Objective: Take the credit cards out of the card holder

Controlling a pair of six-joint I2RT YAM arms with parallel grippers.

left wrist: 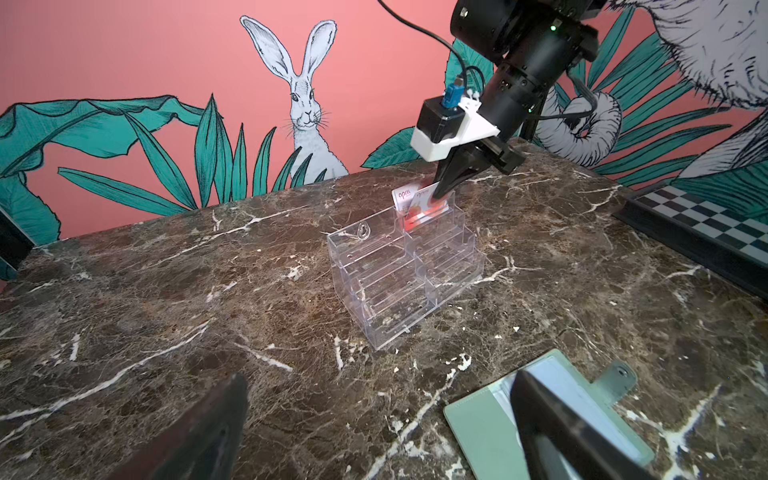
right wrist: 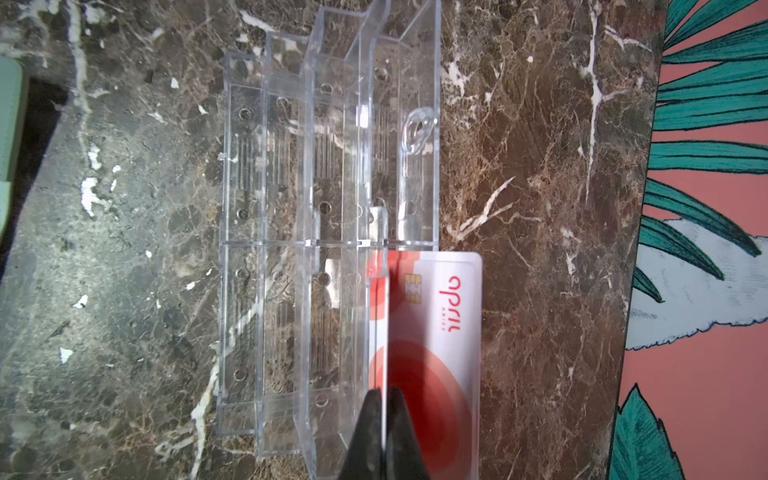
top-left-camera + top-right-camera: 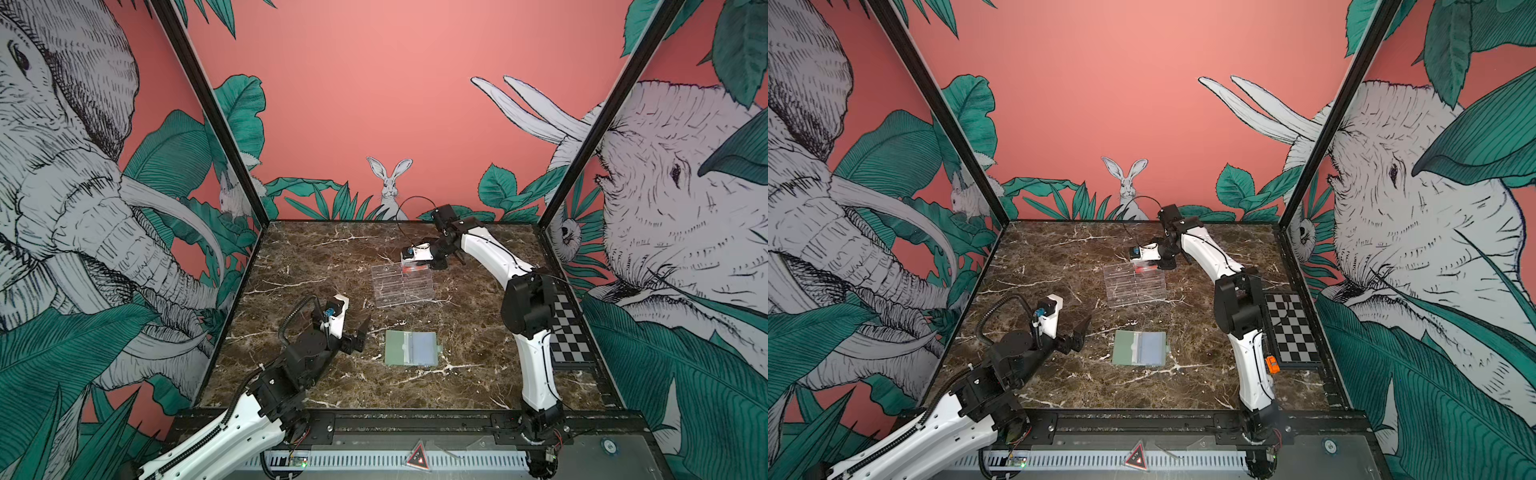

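Left tool (image 3: 356, 322) hovers nearest the front, high over the dark marble surface (image 3: 316, 257). Its jaws are spread wide with nothing between them. Just to its right in both top views lies the card holder (image 3: 411, 348), sage-green and opened flat on the surface. The plain green flap is toward the tool, the clear sleeve side is away from it, and the snap tab sticks out at the right edge. In the top views tool and holder are close but apart. In the left wrist view one dark finger (image 1: 548, 419) cuts across the holder's sleeve side.

Beyond the holder, near the middle of the surface, stands a clear acrylic tiered stand (image 3: 403, 286), its steps rising away from the front. Over the right-hand pocket of its rearmost tier, the right tool (image 1: 440, 192) points down from above. It is closed narrow on the top edge of a credit card (image 1: 426, 203), white with red-orange circles, which is tilted and partly down in the pocket. A second credit card (image 1: 400, 196) stands upright just behind it in the same pocket. Both cards are well apart from the holder and from the left tool. Along the right edge of the surface lies a black-and-white checkered board (image 3: 1293, 328).
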